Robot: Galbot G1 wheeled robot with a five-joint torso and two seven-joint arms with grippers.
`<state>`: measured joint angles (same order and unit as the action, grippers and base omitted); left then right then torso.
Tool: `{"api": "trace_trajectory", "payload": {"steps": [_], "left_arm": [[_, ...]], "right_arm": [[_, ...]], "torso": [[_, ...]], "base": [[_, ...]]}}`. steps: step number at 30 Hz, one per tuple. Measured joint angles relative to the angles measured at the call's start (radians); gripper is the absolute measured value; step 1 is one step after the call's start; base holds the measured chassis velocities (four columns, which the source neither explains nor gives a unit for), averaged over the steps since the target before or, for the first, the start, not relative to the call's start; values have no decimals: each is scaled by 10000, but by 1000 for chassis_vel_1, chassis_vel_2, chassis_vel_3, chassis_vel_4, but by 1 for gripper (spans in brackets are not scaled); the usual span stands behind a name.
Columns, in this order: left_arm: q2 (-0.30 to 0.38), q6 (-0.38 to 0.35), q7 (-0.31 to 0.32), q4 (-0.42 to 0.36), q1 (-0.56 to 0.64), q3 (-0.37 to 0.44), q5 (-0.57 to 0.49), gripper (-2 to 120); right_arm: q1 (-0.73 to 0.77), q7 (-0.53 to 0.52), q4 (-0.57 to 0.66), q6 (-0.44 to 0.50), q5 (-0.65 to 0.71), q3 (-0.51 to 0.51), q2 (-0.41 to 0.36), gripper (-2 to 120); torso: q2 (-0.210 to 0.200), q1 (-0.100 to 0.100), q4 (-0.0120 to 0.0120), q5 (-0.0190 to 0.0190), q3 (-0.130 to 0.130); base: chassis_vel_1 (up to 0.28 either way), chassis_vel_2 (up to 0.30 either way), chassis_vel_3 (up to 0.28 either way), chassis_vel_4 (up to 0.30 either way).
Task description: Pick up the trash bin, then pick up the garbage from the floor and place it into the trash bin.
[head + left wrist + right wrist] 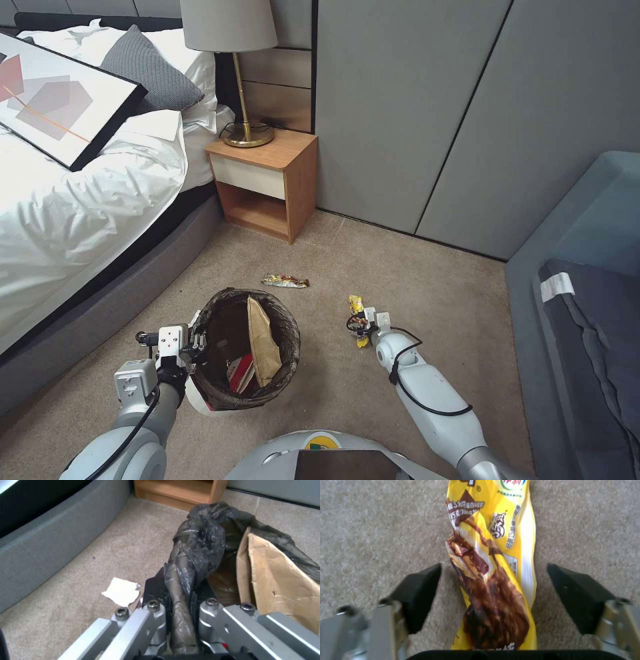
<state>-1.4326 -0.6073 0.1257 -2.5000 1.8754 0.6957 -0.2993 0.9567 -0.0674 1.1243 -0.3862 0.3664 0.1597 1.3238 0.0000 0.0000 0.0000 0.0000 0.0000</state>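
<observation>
The bed [73, 220] borders the carpeted floor [413, 280]. The trash bin [283, 333], carrying a brown paper bag [261, 343], hangs from the left gripper [180, 605], clamped narrow on its lined rim. The right gripper [493, 592] sits low at the floor, jaws wide either side of a yellow snack wrapper [493, 562]. A second wrapper [285, 281] lies near the nightstand [267, 183]; white tissue [121, 593] lies beside the bin.

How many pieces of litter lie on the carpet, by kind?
Yellow plastic snack wrappers: 2 (one between the right gripper's open fingers, one near the wooden nightstand)
Crumpled white tissue: 1
Total: 3
</observation>
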Motion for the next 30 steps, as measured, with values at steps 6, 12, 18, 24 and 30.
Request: {"api": "trace_trajectory", "payload": {"steps": [6,12,18,24,30], "left_arm": [[9,5,1,0,-32,-16,0,7],[20,7,-1,0,-77,-53,-4,7],[41,7,-7,0,-81,-53,-4,7],[46,7,-14,0,-85,-58,-4,7],[62,7,-20,0,-91,-59,-4,7]], "right_arm": [[29,27,-5,12,-1,79,4,50],[68,27,32,-16,200,166,21,30],[93,58,-7,4,197,219,44,11],[101,71,-34,40,170,262,64,0],[267,73,498,87,54,456,17,0]], "torso": [[0,0,0,0,0],[0,0,0,0,0],[0,0,0,0,0],[0,0,0,0,0],[0,0,0,2,1]], "base": [[0,0,0,0],[0,0,0,0],[0,0,0,0],[0,0,0,0],[0,0,0,0]]}}
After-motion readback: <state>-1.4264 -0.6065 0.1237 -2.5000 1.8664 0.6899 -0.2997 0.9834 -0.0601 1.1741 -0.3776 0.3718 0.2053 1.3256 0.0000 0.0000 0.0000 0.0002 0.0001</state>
